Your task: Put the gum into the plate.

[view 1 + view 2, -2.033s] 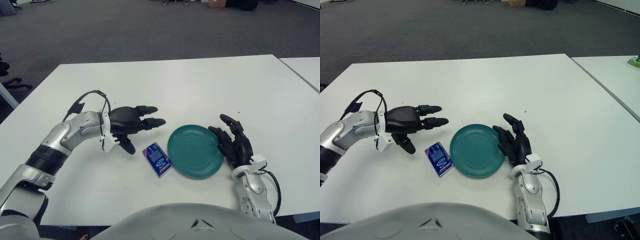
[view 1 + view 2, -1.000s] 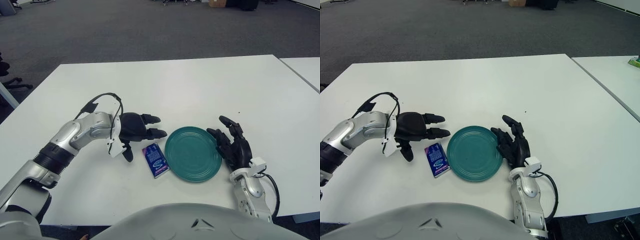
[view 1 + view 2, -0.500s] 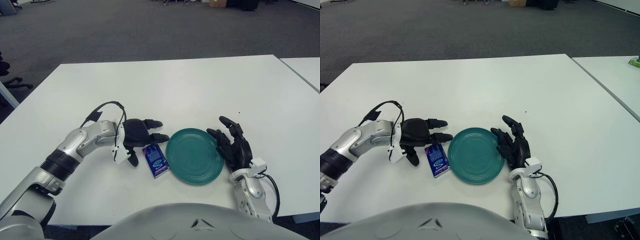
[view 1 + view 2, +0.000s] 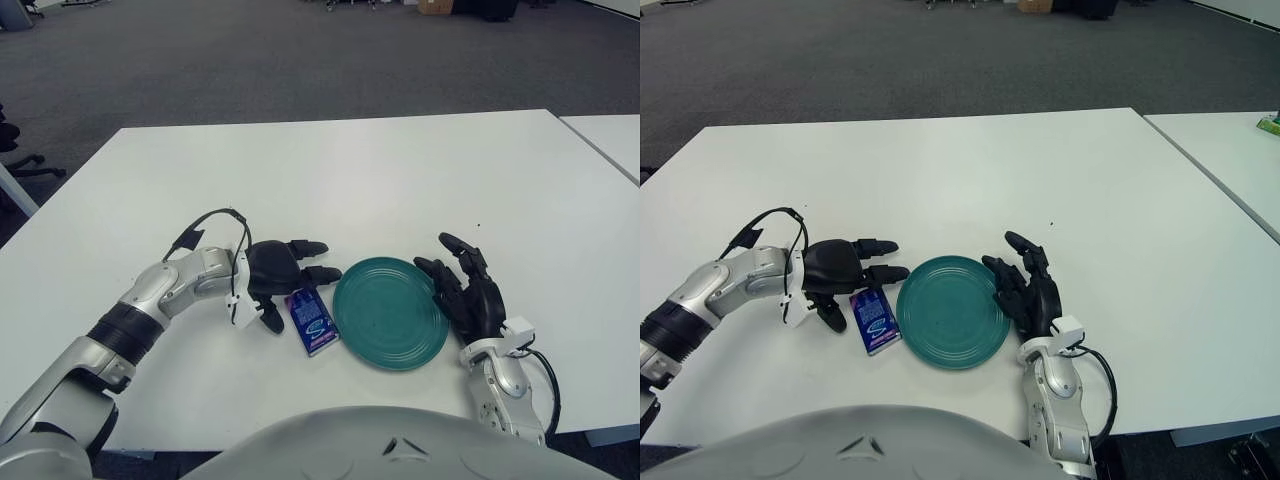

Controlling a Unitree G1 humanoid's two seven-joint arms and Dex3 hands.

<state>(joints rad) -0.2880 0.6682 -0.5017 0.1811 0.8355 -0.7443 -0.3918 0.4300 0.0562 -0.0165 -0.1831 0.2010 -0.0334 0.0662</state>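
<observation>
A small blue-purple gum pack (image 4: 311,321) lies flat on the white table, just left of the teal plate (image 4: 390,312). My left hand (image 4: 283,275) is low over the table right beside the pack's far-left end, fingers spread, thumb (image 4: 268,317) down at the pack's left side and two fingers reaching past its top end toward the plate. Nothing is held in it. My right hand (image 4: 467,290) shows at the plate's right rim, fingers relaxed and holding nothing. In the right eye view the pack (image 4: 874,321) and plate (image 4: 953,311) show the same way.
The white table (image 4: 380,180) stretches far beyond the plate. A second table (image 4: 610,135) stands at the right with a gap between. Grey carpet lies behind.
My left hand has come down and rightward from above the table to the gum pack's end over two seconds. The plate has shifted slightly toward me, and my right hand has barely moved.
</observation>
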